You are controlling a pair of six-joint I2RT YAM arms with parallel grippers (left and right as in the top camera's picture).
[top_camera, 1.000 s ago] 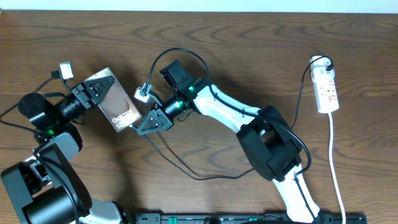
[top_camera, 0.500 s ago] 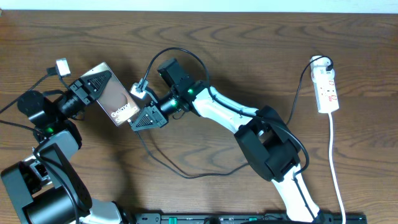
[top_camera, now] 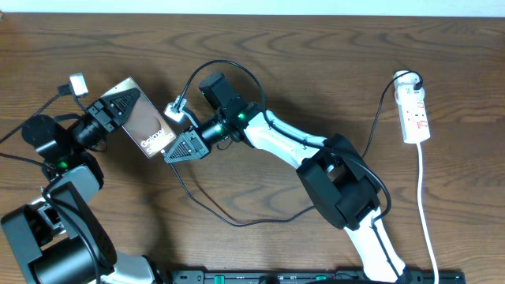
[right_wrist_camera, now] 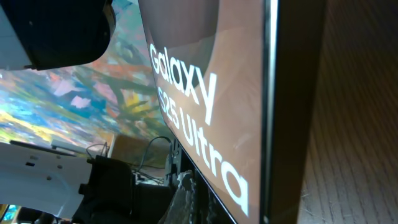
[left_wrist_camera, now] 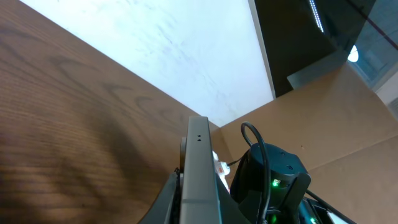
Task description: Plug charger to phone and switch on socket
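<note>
My left gripper (top_camera: 120, 109) is shut on the phone (top_camera: 147, 126), a brownish slab with white Galaxy lettering, and holds it tilted above the table. In the left wrist view the phone (left_wrist_camera: 199, 168) shows edge-on between the fingers. My right gripper (top_camera: 169, 155) is shut at the phone's lower end, and the charger (top_camera: 237, 224), a thin black cable, leads into it from below. Its plug tip is hidden. The phone's face (right_wrist_camera: 211, 93) fills the middle of the right wrist view. At the far right lies the socket (top_camera: 415, 110), a white power strip with the cable plugged in at its top.
The socket's white cord (top_camera: 427, 213) runs down the right side to the table's front. Black camera cables with white tags (top_camera: 174, 109) loop above both wrists. A black rail (top_camera: 316, 277) lies along the front edge. The table's far edge runs along the top.
My right gripper has moved left and slightly up, closing in on the phone's lower end. The left gripper has shifted the phone a little up and left. Both have been nearly still since half a second ago.
</note>
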